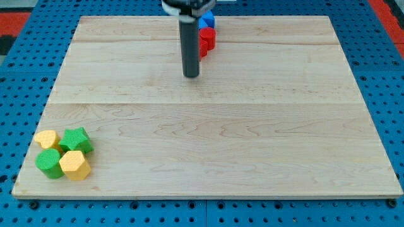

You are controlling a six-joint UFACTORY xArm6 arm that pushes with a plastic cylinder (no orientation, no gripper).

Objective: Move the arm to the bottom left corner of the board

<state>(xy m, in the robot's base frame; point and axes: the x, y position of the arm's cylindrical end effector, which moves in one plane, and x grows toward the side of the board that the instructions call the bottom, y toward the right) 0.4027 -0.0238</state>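
Note:
My tip (190,75) rests on the wooden board (208,145) at the upper middle, at the end of a dark rod. A red block (207,40) and a blue block (207,21) stand just to the right of the rod near the view's top, partly hidden by it. At the board's bottom left corner sits a cluster: a yellow heart-shaped block (47,139), a green star-like block (76,140), a green round block (48,163) and a yellow hexagonal block (74,165). My tip is far up and to the right of that cluster.
The board lies on a blue perforated table (19,94). A red area (12,19) shows at the top left and top right corners.

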